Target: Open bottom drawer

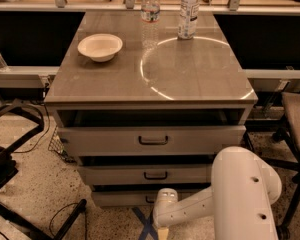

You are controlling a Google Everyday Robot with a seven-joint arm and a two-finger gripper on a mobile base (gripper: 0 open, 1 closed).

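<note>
"Down at 6 o'clock of your view, right on the bottom edge: your gripper [163,232] is cut off by the frame. Only a tan stub shows under the white wrist [165,198]. Apart or together, can't tell."

"Where's the bottom drawer vs. the gripper?"

"Bottom drawer [121,198] is the lowest, slimmest front of the cabinet, approx 11 o'clock from the gripper and near it. Touching or not, can't tell. The wrist sits in front of the drawer, so you see only the left end of its dark handle [149,200]. Part of the front's right side is behind the forearm [190,209]. A dark gap runs along its top edge; how far out it sits, can't tell."

"What else is around?"

"Middle drawer [115,175] is straight above, then the top drawer [100,140], its front standing out w/ a dark gap behind it. On the cabinet top [100,79]: bowl [100,46] at 10 o'clock, two water bottles [150,9] at 12 by the back edge, and a bright ring of light [143,69] on the right half. The big white arm link [245,194] fills 4–5 o'clock and covers the cabinet's lower right corner. Blue tape cross [144,224] lies on the floor just left of the gripper. Black stand [2,166] at 8 o'clock has a leg ending close by the drawer's left end; chair [296,114] at 3 is well apart from the drawer."
</note>
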